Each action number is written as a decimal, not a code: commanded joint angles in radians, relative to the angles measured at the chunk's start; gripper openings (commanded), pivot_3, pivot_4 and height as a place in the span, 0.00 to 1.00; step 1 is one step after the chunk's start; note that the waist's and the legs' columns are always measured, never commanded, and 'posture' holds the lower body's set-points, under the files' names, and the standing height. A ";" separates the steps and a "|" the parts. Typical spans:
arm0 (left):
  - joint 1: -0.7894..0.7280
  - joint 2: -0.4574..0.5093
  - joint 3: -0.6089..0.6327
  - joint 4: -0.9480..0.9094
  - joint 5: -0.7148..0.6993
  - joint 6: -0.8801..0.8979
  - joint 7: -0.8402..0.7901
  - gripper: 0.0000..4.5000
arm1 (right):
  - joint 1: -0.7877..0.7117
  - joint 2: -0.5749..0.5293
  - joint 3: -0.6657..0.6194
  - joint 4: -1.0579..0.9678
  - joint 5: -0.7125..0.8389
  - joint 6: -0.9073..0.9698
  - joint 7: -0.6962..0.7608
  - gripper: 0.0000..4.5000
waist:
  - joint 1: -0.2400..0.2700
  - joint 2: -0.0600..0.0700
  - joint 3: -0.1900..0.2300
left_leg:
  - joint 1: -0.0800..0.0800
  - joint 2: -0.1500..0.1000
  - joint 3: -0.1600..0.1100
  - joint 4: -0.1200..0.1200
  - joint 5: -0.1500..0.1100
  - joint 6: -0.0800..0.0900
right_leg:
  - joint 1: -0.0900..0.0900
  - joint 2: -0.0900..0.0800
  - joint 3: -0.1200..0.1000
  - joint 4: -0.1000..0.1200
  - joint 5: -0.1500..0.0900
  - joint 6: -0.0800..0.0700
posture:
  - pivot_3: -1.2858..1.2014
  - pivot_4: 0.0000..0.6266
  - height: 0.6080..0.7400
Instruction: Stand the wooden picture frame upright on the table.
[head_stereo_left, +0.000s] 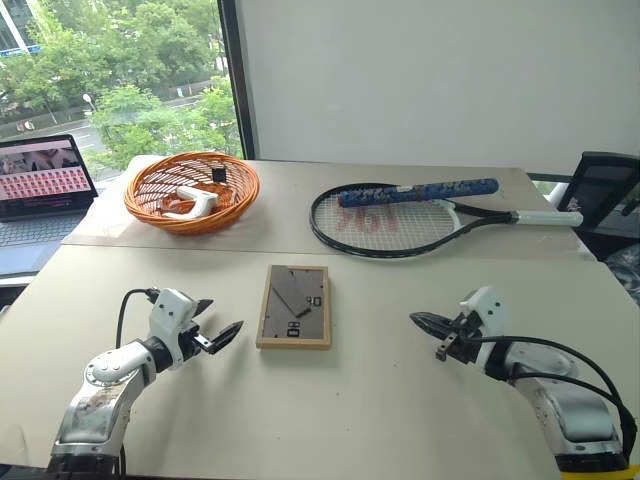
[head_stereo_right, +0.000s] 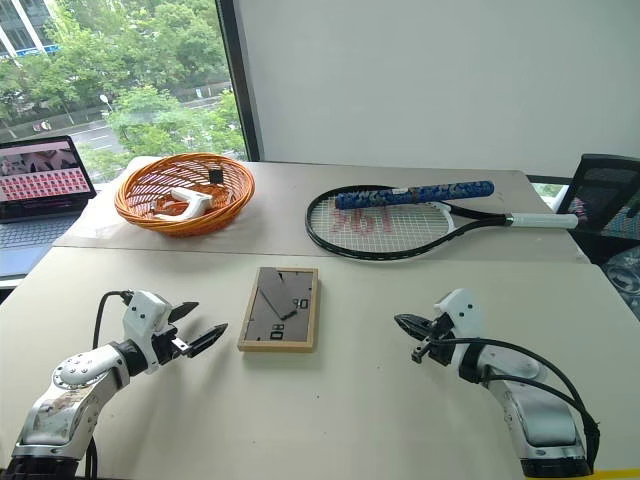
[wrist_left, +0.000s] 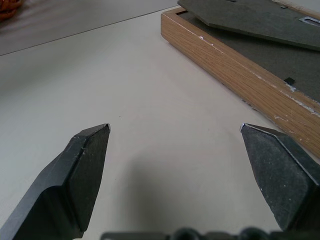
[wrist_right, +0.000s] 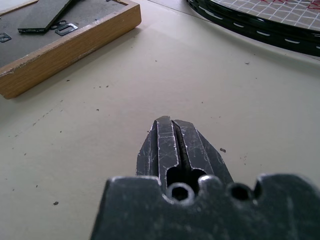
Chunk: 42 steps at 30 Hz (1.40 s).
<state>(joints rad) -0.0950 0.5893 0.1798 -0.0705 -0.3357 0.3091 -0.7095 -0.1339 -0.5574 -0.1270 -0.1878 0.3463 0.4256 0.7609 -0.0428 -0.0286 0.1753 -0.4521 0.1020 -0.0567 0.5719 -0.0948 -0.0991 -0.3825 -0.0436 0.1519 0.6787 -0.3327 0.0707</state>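
Small light-wood picture frame lies face-down, centre of beige worktop. Left end effector released, near its left edge; right end effector clenched, well apart w/ bare worktop between.

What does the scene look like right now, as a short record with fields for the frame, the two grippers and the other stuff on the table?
frame: wooden picture frame lying flat, grey back up, on the table
left gripper: fingers open, beside the frame, not touching
right gripper: fingers shut, apart from the frame
behind: orange basket, tennis racket
table's far left: laptop
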 joint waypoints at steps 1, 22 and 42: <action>-0.011 0.030 0.037 -0.031 -0.075 0.043 -0.058 1.00 | -0.030 -0.050 -0.004 -0.049 0.044 0.024 0.055 0.02 | 0.000 0.000 0.000 | 0.000 0.000 0.000 0.000 0.000 0.000 | 0.000 0.000 0.000 0.000 0.000 0.000 | 0.52 0.24 0.89; -0.329 -0.045 -0.253 0.199 0.134 0.082 -0.058 0.01 | -0.561 0.153 0.409 0.572 -0.258 -0.161 0.168 0.00 | -0.002 0.000 0.000 | -0.003 0.000 -0.001 0.002 0.001 0.000 | -0.002 0.000 -0.002 0.003 0.002 0.000 | 0.52 0.24 0.89; 0.009 0.024 -0.271 -0.117 0.036 0.270 -0.133 0.01 | -0.241 0.072 0.430 -0.006 -0.213 0.190 0.176 0.00 | 0.000 0.004 -0.013 | 0.013 0.000 -0.001 0.000 -0.001 0.000 | 0.014 0.000 -0.002 0.000 -0.007 0.007 | 0.52 0.24 0.89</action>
<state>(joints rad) -0.1206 0.6102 -0.0383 -0.1998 -0.3036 0.5316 -0.8272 -0.3809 -0.4835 0.2850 -0.1613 0.1163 0.5820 0.9364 -0.0429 -0.0241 0.1621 -0.4389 0.1019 -0.0574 0.5723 -0.0958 -0.0991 -0.3681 -0.0438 0.1500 0.6783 -0.3397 0.0772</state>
